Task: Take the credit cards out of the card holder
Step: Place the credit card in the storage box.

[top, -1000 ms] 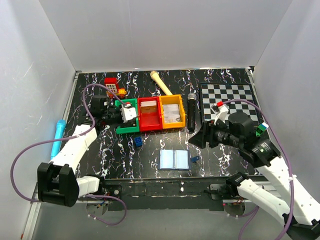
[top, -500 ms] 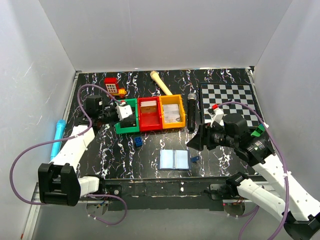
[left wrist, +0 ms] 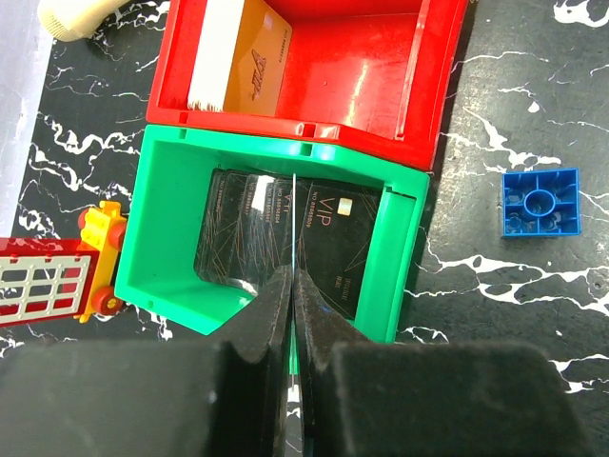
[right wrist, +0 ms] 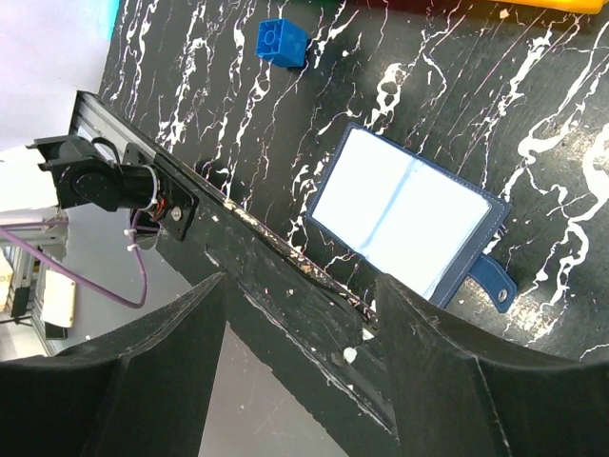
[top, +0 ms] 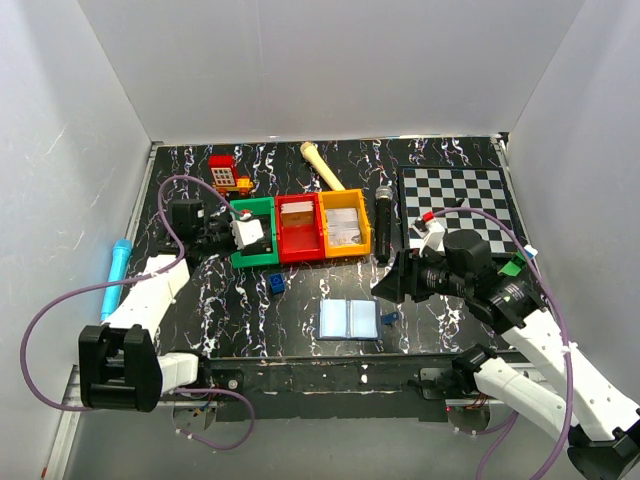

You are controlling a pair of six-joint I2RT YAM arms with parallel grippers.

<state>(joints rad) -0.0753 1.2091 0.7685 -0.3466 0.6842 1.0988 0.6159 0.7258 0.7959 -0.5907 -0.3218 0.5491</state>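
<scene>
The card holder [top: 349, 320] lies open and flat near the table's front edge, pale blue inside with a navy rim and tab; it also shows in the right wrist view [right wrist: 409, 214]. My left gripper [top: 246, 232] [left wrist: 292, 278] hangs over the green bin [left wrist: 162, 238] and is shut on a thin credit card [left wrist: 295, 219] seen edge-on. Dark cards [left wrist: 333, 238] lie in that bin. My right gripper [top: 388, 284] [right wrist: 300, 286] is open and empty, above the front edge just right of the holder.
A red bin [top: 299, 228] holds an orange card and a yellow bin [top: 346, 225] holds white cards. A blue brick [top: 275, 283], a black microphone [top: 383, 225], a chessboard [top: 460, 200], a cyan tube [top: 115, 272] and a red toy [top: 225, 170] lie around.
My left gripper has shifted a little to the left over the green bin with the card. My right gripper has moved slightly left and down toward the holder.
</scene>
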